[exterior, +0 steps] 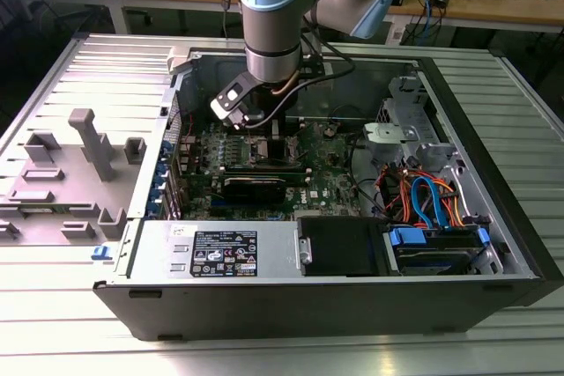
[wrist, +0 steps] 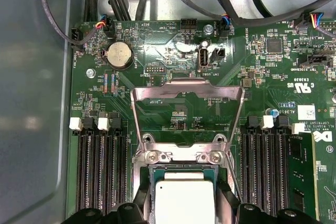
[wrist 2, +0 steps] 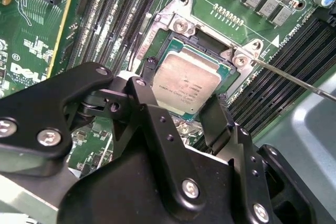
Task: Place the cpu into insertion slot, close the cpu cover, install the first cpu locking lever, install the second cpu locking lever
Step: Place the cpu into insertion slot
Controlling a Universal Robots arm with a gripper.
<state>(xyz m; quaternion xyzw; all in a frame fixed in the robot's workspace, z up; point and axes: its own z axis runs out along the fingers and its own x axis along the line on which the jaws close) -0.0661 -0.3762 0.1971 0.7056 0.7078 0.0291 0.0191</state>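
cpu [wrist 2: 186,82] lies flat in the insertion slot [wrist 2: 202,38], directly between the hand's [wrist 2: 176,98] fingers [wrist 2: 137,85]; fingers spread, one to each side of the chip, hand still clamping it; same in the first wrist view: cpu [wrist: 185,198] in slot [wrist: 184,153] with hand [wrist: 185,205] straddling it; arm drops straight down into the open computer case [exterior: 493,244] lying on the table [exterior: 53,341], hand [exterior: 264,125] low over the motherboard [exterior: 330,178] near the case's far wall; cpu top dull silver, square, green rim showing; cpu cover [wrist: 186,83] flipped open beyond the slot; thin locking lever [wrist 2: 294,80] sticks out sideways, unlatched
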